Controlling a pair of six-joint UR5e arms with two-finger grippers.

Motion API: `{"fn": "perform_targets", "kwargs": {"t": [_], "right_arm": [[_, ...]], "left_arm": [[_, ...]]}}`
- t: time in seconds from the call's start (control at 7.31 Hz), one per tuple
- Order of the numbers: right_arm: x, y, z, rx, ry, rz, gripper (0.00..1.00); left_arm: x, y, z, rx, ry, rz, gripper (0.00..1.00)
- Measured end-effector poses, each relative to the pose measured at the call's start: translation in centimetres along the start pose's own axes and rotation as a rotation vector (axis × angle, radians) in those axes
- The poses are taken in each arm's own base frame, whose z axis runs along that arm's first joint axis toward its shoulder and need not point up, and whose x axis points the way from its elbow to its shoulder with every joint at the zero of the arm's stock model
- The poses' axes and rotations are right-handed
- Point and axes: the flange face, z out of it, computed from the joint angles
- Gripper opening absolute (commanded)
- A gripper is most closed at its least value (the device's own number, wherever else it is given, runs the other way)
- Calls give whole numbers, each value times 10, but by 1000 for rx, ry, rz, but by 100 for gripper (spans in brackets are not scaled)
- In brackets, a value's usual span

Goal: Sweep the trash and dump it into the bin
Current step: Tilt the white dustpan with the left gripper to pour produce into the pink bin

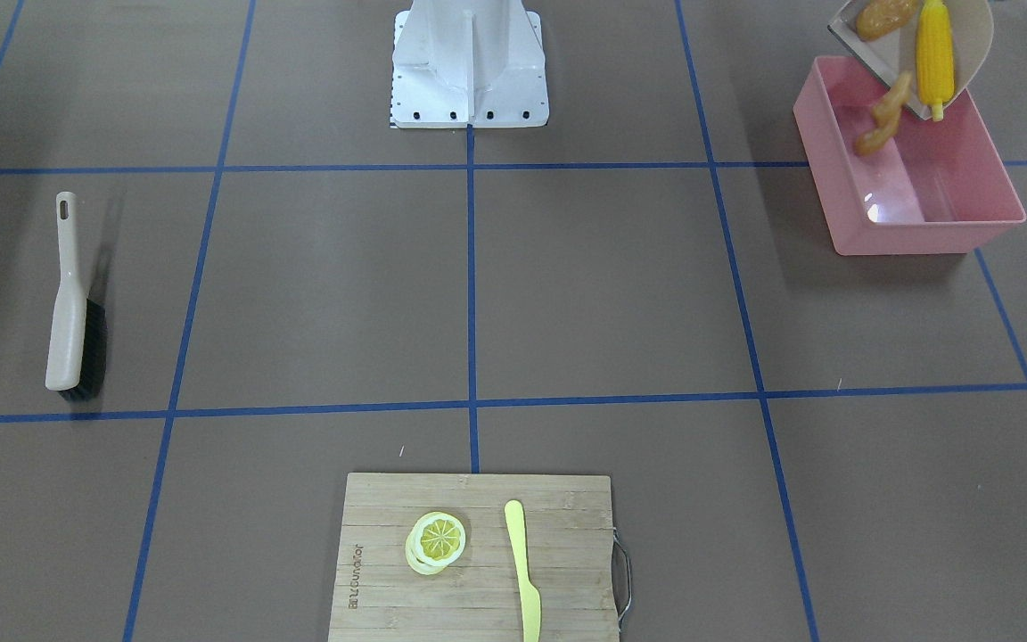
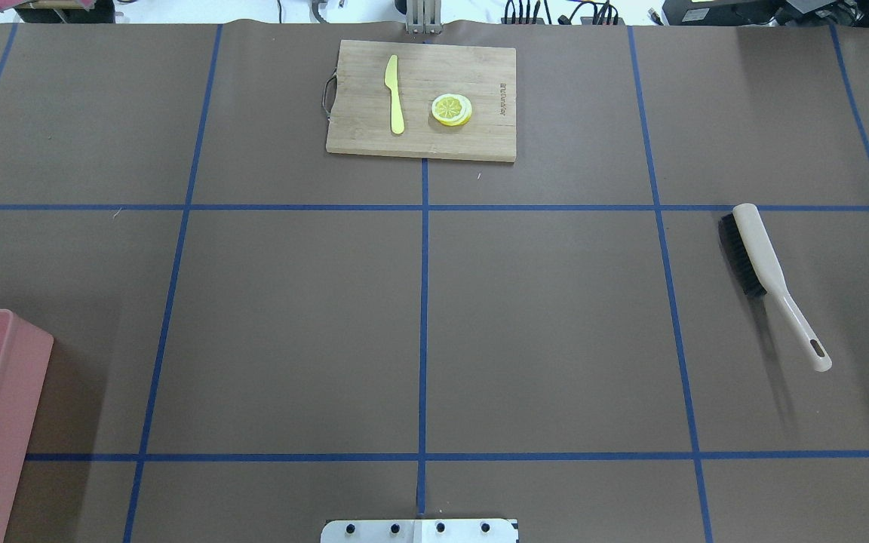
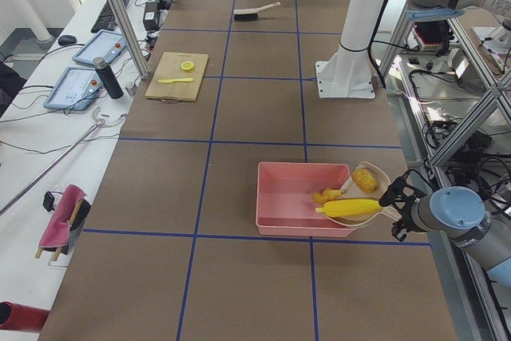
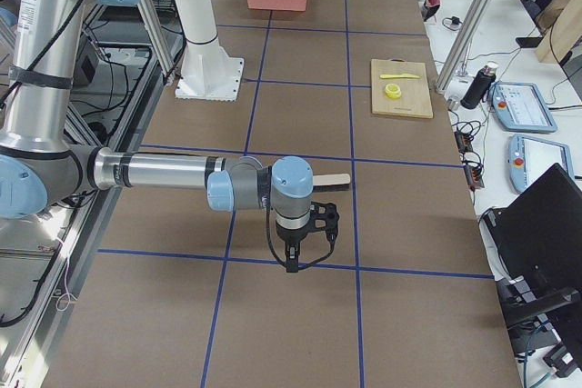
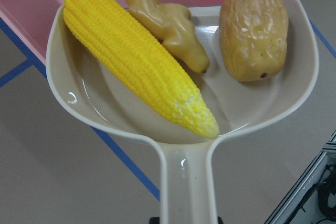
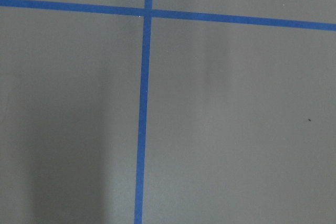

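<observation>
Exterior front-facing first: looks like the dump step, right in the middle of the pour. Got the dustpan (image 1: 973, 45) up off the table (image 1: 567, 294) and tipped over the robot-side end of the pink bin (image 1: 915, 236). Ginger root (image 1: 886, 116) hanging off the lip over the bin's inside, corn cob (image 1: 934, 53) pointing stalk-down with its stalk end just past the edge, potato (image 1: 885, 16) way back up in the pan.

Going by the left wrist view, left gripper (image 3: 391, 201) pinching the dustpan's handle, though barely any finger in shot. Right gripper (image 4: 296, 265) hanging over the table, well apart from everything; spread wide open. Brush (image 1: 72, 312) lying flat on the table, far from the bin.

Next up, probably: more tilt, keeping the lip inside the rim so corn cob and potato slide in and not over the side.
</observation>
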Motion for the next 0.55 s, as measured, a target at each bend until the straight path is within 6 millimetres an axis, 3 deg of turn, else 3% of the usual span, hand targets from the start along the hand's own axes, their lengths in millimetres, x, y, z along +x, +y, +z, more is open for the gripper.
{"fn": "perform_targets", "kwargs": {"t": [0.55], "right_arm": [[0,2,1,-3,-2,2,100]], "left_arm": [[10,14,-7,-21,11,-39,0]]}}
